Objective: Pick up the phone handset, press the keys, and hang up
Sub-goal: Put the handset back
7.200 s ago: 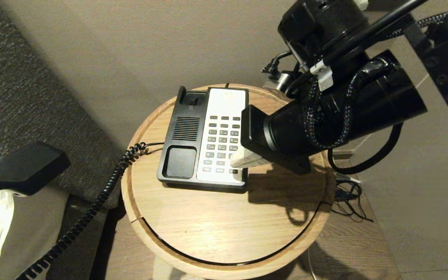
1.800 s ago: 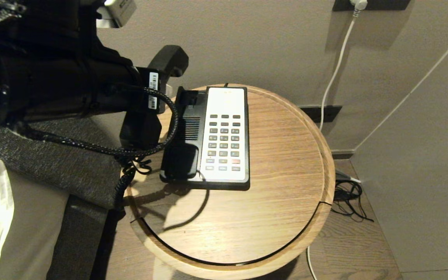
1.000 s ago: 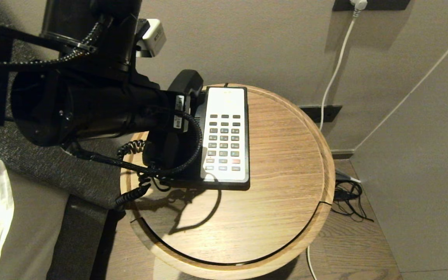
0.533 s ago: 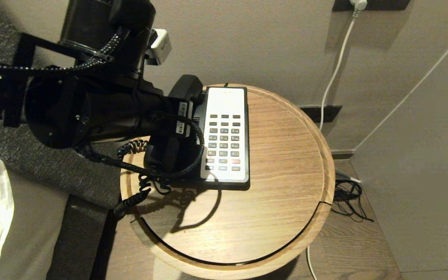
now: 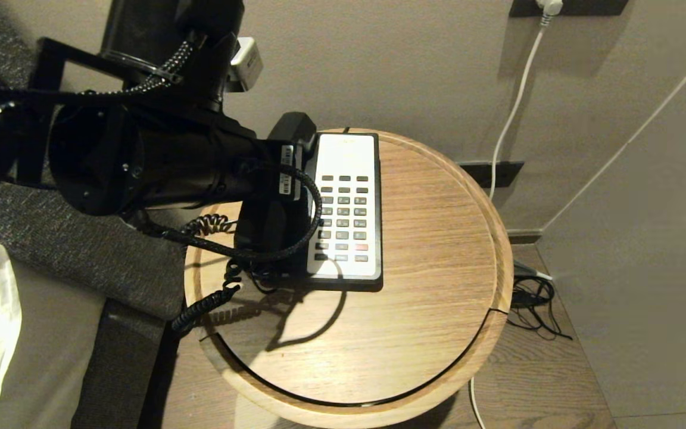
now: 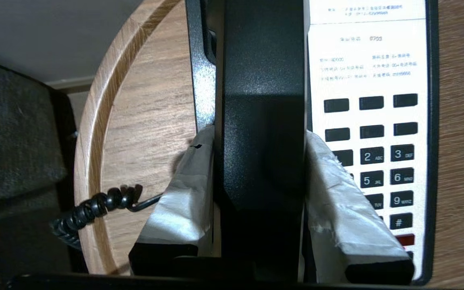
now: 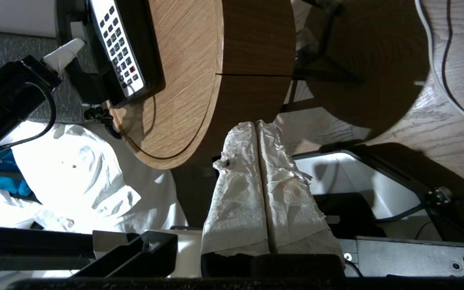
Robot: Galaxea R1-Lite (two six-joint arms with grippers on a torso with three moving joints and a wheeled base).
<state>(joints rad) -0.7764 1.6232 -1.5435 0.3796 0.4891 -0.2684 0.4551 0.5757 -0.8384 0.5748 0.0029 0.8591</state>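
- Desk (image 5: 426, 310) of round pale wood carried the whole phone; a dark upholstered piece and white bedding lay beside it on the robot's left, and a white cable ran down the wall beyond.
- Left arm filled the left of the head view, reaching over the desk's rim, its own braided cable (image 5: 295, 238) looping down in front of the phone base (image 6: 199, 80).
- Phone handset (image 6: 262, 133) sat lengthwise over the cradle side of the base, just beside the keys (image 6: 381, 157); whether it was fully seated could not be told.
- Left gripper (image 6: 260, 177) had its jaws closed on the handset's middle, a taped pad pressed to each flank.
- Right gripper (image 7: 258, 189) hung parked low beside the desk, jaws pressed together and empty.
- Coiled cord (image 5: 206, 301) trailed off the desk's left edge, apart from the cradle.
- Likely risks, as a judgement: releasing while the handset sat askew would leave the hook unpressed; the pad on the keypad side overlapped the nearest key column and could press a key while opening; the looped arm cable could snag the base on withdrawal.
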